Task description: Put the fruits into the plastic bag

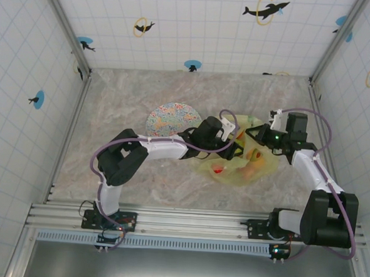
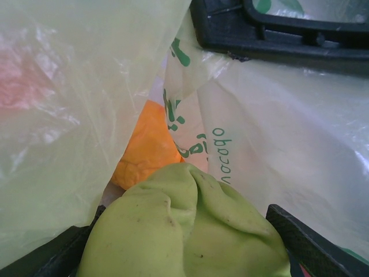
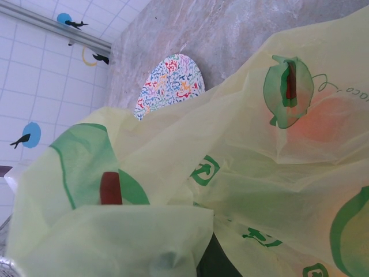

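The plastic bag (image 1: 249,174), yellow-green and translucent, lies crumpled between the two arms. My left gripper (image 1: 232,147) reaches into its mouth. A dented green fruit (image 2: 184,231) sits wedged between its fingers (image 2: 305,239). Just beyond lies an orange fruit (image 2: 147,147) inside the bag (image 2: 277,138). A reddish fruit (image 2: 23,81) shows blurred through the film. My right gripper (image 1: 257,134) is shut on the bag's upper edge and holds it up. Bag film (image 3: 230,173) drapes over its fingers (image 3: 216,262). From above, a red fruit (image 1: 217,170) and an orange one (image 1: 256,159) show through the bag.
The round multicoloured patterned plate (image 1: 170,119) lies on the marble table just left of the bag, also seen as the plate (image 3: 170,83) past the film. Tiled walls close in the table on three sides. The right gripper's black body (image 2: 277,29) hangs close above the left gripper.
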Available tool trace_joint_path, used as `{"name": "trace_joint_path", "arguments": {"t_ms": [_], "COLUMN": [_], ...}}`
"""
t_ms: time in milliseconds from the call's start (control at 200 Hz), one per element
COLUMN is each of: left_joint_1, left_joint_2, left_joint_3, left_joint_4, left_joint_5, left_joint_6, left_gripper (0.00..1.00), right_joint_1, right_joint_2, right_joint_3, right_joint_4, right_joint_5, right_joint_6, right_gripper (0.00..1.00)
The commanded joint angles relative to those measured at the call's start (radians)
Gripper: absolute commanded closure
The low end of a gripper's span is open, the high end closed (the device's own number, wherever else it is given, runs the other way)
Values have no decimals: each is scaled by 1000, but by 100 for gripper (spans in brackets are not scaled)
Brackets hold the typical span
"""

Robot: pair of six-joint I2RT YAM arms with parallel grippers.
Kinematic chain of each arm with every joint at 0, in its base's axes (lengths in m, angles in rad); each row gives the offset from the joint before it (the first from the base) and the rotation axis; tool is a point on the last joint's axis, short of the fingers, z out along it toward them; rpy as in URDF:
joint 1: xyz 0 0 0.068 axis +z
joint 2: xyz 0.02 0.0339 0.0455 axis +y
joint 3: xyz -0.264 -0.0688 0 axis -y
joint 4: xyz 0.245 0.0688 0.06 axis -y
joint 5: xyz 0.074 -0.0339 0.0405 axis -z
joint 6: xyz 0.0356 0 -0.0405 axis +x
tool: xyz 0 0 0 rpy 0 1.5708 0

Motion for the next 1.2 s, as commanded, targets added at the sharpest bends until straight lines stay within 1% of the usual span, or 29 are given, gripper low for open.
{"name": "trace_joint_path", "arguments": {"t_ms": [0, 330, 615, 836, 861, 996, 1196], "left_joint_1": [-9, -9, -8, -5, -5, 4, 49], "left_joint_2": [11, 13, -45, -135, -147, -218, -345], "left_joint_3": [30, 30, 23, -9, -13, -44, -156], "left_joint_4": [-6, -38, -68, -100, -106, -126, -137], "left_joint_5": [-10, -42, -62, -113, -120, -151, -210], "left_joint_6": [23, 49, 75, 107, 144, 185, 229], "left_gripper": [28, 24, 23, 21, 21, 20, 21], "right_joint_1": [3, 3, 2, 3, 3, 3, 2], "right_joint_2": [-3, -5, -3, -3, -3, -3, -1], "right_joint_3": [-25, -28, -33, -31, -31, -30, -30], "right_joint_4": [39, 39, 41, 40, 38, 37, 33], "right_joint_5": [-12, -8, -10, -10, -9, -8, -8], "right_joint_6": [0, 0, -1, -3, -2, -3, -4], "right_gripper": [100, 100, 100, 100, 100, 100, 100]}}
